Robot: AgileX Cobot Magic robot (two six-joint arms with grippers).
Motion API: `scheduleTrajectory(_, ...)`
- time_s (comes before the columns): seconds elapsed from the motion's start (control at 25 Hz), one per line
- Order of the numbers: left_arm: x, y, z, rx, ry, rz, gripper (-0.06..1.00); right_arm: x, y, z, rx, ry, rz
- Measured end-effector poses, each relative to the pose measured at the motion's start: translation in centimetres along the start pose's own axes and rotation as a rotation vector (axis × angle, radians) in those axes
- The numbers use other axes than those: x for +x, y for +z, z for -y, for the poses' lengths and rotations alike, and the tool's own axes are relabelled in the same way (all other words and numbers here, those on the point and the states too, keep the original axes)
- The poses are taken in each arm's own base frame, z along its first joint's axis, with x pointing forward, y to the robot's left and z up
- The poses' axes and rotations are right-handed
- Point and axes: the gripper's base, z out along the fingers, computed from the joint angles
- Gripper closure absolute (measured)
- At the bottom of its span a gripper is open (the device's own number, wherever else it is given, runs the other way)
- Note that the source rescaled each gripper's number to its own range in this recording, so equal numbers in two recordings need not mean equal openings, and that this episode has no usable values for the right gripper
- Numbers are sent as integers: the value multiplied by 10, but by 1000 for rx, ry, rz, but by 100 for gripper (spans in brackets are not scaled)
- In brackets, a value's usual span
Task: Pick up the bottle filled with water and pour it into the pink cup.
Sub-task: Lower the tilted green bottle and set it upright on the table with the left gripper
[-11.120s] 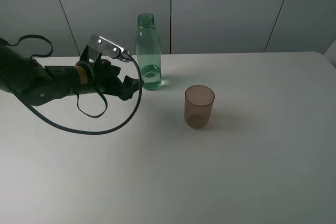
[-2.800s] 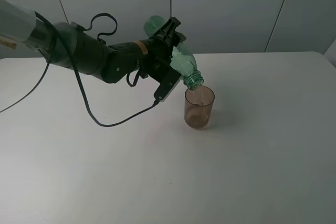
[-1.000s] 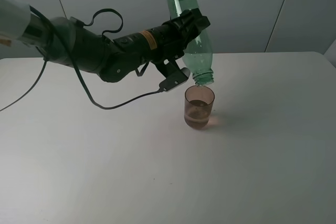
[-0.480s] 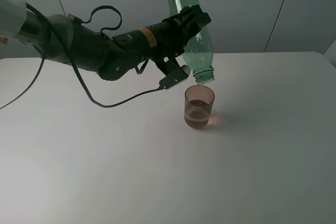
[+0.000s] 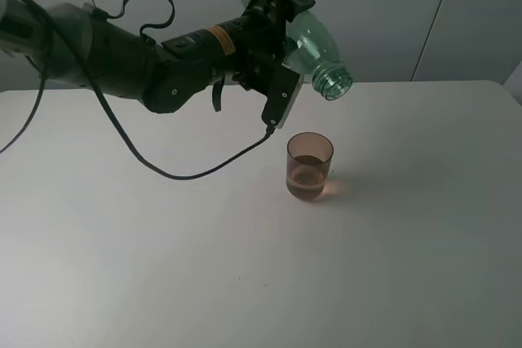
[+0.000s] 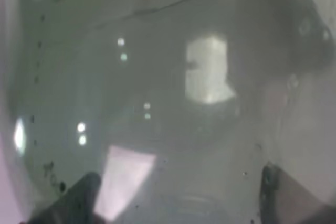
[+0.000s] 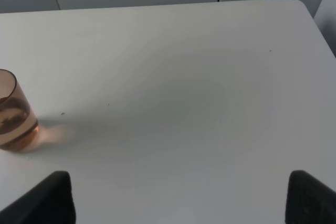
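My left gripper (image 5: 276, 15) is shut on the green-tinted bottle (image 5: 314, 45) and holds it in the air, above and slightly behind the pink cup (image 5: 309, 166). The bottle lies close to level, its open neck pointing right and a little down. No water runs from it. The cup stands upright on the table with a little water in its bottom. In the left wrist view the bottle's wall (image 6: 173, 93) fills the frame between the dark fingertips (image 6: 79, 198). The right wrist view shows the cup (image 7: 13, 114) off to one side, and my right gripper (image 7: 181, 203) is open and empty.
The white table (image 5: 245, 266) carries only the cup. A black cable (image 5: 179, 173) hangs from the left arm and loops low over the table, left of the cup. A grey panelled wall (image 5: 391, 14) stands behind the table.
The bottle has swung from neck-down over the cup to nearly level, and its mouth has risen away to the upper right. The cup now holds some water.
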Motion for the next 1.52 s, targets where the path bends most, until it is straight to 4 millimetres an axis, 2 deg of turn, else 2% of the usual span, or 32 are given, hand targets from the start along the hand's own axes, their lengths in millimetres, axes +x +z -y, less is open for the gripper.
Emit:
scheduleTrajectory(0.2,5,-27,-11,163,-421,-44,90,0,0,0,0,0,0)
scheduleTrajectory(0.32,13,-35,-13,226,-741,-111,90,0,0,0,0,0,0)
scheduleTrajectory(0.48,26,-38,-6,244,-1109,-209,90,0,0,0,0,0,0)
scheduleTrajectory(0.6,44,-37,0,188,-1339,-248,90,0,0,0,0,0,0)
scheduleTrajectory(0.72,62,-33,21,146,-1508,-274,90,0,0,0,0,0,0)
scheduleTrajectory(0.88,77,-27,54,99,-1618,-273,90,0,0,0,0,0,0)
scheduleTrajectory(1.12,75,-12,96,106,-1680,-238,90,0,0,0,0,0,0)
scheduleTrajectory(1.24,74,-3,110,129,-1695,-244,90,0,0,0,0,0,0)
scheduleTrajectory(1.52,74,5,124,146,-1725,-253,90,0,0,0,0,0,0)
